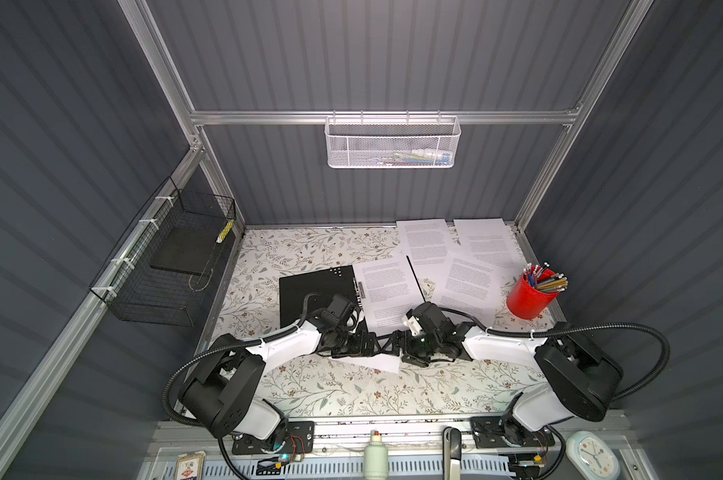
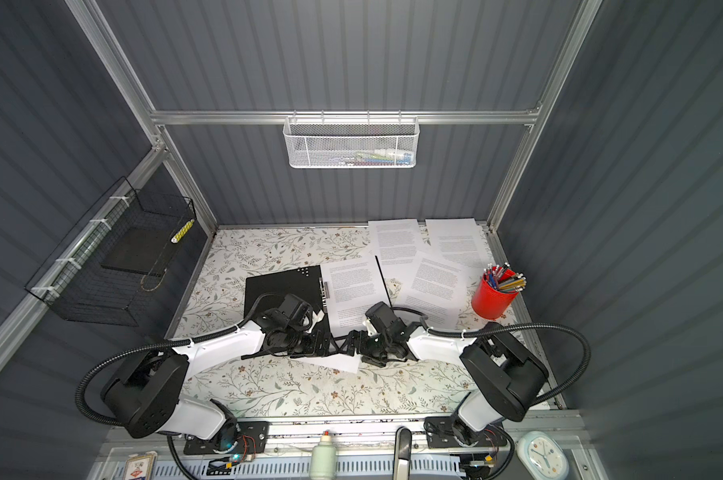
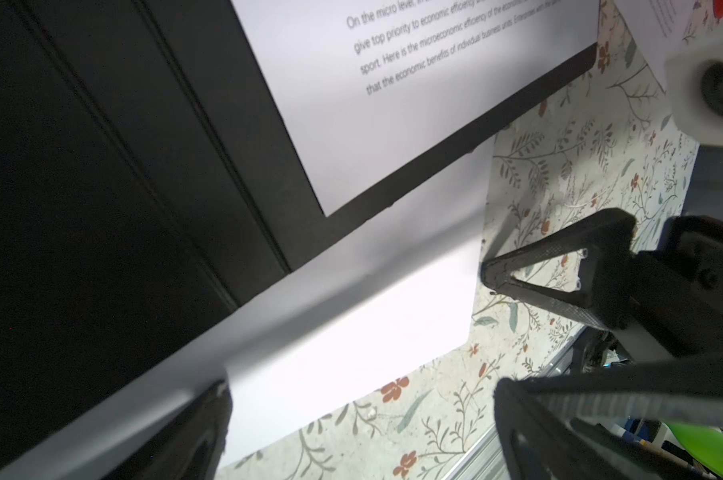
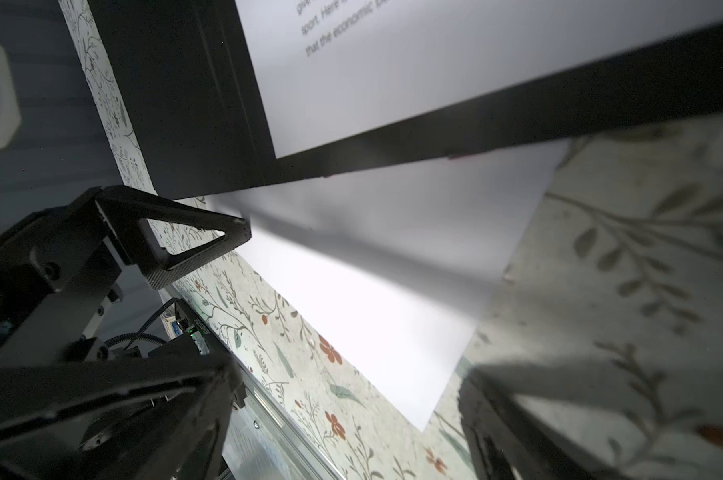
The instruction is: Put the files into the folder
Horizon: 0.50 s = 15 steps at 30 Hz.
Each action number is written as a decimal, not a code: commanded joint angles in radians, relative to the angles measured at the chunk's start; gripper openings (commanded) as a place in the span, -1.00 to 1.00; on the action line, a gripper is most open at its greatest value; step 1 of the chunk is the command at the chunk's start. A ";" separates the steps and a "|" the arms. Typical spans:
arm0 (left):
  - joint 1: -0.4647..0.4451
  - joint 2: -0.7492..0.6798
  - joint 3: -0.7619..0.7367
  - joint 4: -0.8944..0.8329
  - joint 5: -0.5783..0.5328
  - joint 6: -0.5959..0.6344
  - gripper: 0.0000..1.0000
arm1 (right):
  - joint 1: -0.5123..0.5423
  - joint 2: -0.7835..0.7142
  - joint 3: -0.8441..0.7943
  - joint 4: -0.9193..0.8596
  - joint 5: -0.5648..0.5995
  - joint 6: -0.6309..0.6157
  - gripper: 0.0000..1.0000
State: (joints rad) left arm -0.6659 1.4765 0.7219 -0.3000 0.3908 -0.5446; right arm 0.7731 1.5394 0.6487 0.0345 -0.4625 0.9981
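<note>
Floral table (image 1: 351, 390); folder (image 1: 306, 286) holds 1 sheet (image 1: 387, 286); left gripper (image 3: 362, 386), right gripper (image 4: 351, 374) spread, seemingly empty.

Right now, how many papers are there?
5 papers: one inside the folder, one poking out beneath it, two by the back wall, one beside the pencil cup. Others may hide.

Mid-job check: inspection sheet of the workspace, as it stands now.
Surface: floral table top, level.
Job's things: folder lies open, black inside up; printed sheet on its right half; second sheet pokes from under its near edge; three loose sheets at far right.
Clutter: red pen cup at right edge.
Hands: left hand and right hand both open, facing each other over the second sheet, holding nothing.
Cables: black conduit loops off each arm; no snag seen.
Surroundings: white mesh basket on back rail, black wire basket on left wall.
</note>
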 commanded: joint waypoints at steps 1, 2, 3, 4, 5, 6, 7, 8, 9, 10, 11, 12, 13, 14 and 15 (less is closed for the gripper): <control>-0.004 0.023 -0.048 0.002 -0.005 0.006 0.99 | 0.019 0.064 -0.013 0.002 0.051 0.125 0.78; -0.004 0.023 -0.050 0.002 -0.006 0.004 0.99 | 0.020 0.069 -0.024 0.031 0.049 0.162 0.78; -0.004 0.021 -0.055 0.004 -0.006 0.002 0.99 | 0.022 0.075 -0.035 0.065 0.043 0.196 0.78; -0.004 0.021 -0.058 0.006 -0.003 0.003 0.99 | 0.022 0.079 -0.040 0.088 0.039 0.219 0.78; -0.006 0.022 -0.062 0.008 -0.002 0.003 0.99 | 0.022 0.083 -0.045 0.110 0.041 0.239 0.78; -0.006 0.022 -0.064 0.011 -0.004 0.002 0.99 | 0.025 0.089 -0.043 0.129 0.039 0.248 0.78; -0.006 0.024 -0.065 0.013 -0.001 0.003 0.99 | 0.025 0.095 -0.041 0.144 0.037 0.260 0.78; -0.006 0.028 -0.066 0.016 0.001 0.004 0.99 | 0.026 0.101 -0.046 0.173 0.038 0.278 0.78; -0.008 0.032 -0.067 0.018 0.002 0.003 0.99 | 0.026 0.108 -0.047 0.202 0.038 0.292 0.78; -0.008 0.037 -0.066 0.019 0.003 0.004 0.99 | 0.026 0.115 -0.046 0.217 0.041 0.301 0.78; -0.009 0.043 -0.065 0.021 0.004 0.004 0.99 | 0.026 0.121 -0.046 0.231 0.049 0.312 0.77; -0.011 0.049 -0.063 0.021 0.005 0.006 0.99 | 0.026 0.128 -0.047 0.247 0.055 0.322 0.77; -0.012 0.052 -0.062 0.022 0.007 0.006 0.99 | 0.026 0.136 -0.049 0.263 0.058 0.331 0.77; -0.015 0.054 -0.061 0.021 0.007 0.005 0.99 | 0.026 0.147 -0.052 0.287 0.057 0.344 0.77; -0.017 0.056 -0.061 0.021 0.007 0.007 0.99 | 0.027 0.159 -0.056 0.320 0.056 0.356 0.76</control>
State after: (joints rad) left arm -0.6449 1.4643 0.7048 -0.2615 0.3164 -0.5591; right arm 0.7746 1.6073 0.6189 0.2756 -0.4759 1.2964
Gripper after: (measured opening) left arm 0.995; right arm 0.881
